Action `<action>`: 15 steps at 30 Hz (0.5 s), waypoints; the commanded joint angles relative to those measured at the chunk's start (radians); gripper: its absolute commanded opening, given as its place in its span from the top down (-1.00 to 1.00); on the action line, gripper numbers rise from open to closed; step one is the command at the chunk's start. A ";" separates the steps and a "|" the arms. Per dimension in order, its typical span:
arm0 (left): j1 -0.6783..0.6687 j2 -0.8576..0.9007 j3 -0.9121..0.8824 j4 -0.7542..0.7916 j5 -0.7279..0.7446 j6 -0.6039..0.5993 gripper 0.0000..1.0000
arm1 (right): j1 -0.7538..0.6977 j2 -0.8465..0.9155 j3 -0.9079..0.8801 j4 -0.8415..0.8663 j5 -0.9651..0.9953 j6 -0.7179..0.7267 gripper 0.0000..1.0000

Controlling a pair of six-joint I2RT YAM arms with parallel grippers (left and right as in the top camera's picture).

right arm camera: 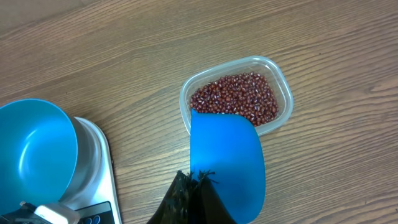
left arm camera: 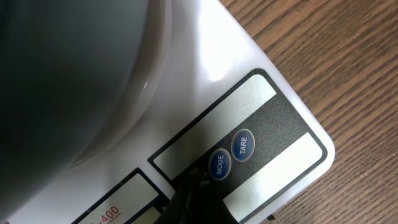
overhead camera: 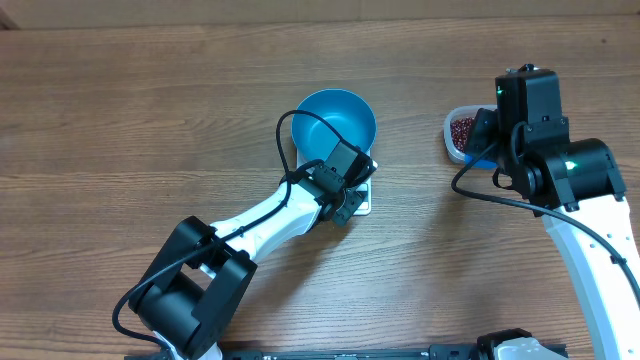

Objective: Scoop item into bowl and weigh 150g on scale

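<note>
**Scoop high above the tub's edge, left arm down at the scale buttons**

Closest to you in the left wrist view are the left fingers (left arm camera: pixel 189 198), pressed together into one dark tip with nothing between them. They sit just beside the MODE button (left arm camera: pixel 219 164), with TARE (left arm camera: pixel 243 144) one step further on. You cannot tell from here whether the tip touches the scale (left arm camera: pixel 280 106).

The bowl (overhead camera: pixel 335 115) stands on that scale, and its inside looks bare.

The right fingers (right arm camera: pixel 186 199) pinch the blue scoop (right arm camera: pixel 227 165) by its left side edge. Its long axis runs past them towards the clear tub (right arm camera: pixel 284 93). The beans (right arm camera: pixel 236 99) lie directly ahead of the scoop's front lip, which overlaps the tub's near rim in the right wrist view. No beans show on the scoop.

Your right arm is the nearer one to the tub, which sits on the worktop (overhead camera: pixel 120 120). The bowl lies off to its left, apart from the tub. As I judge it, the first scoop is not yet taken, so push forward and down along that axis.
</note>
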 commanded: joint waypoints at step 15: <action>0.012 0.058 0.040 -0.005 0.001 0.005 0.92 | 0.004 -0.019 0.034 -0.018 0.002 -0.001 0.93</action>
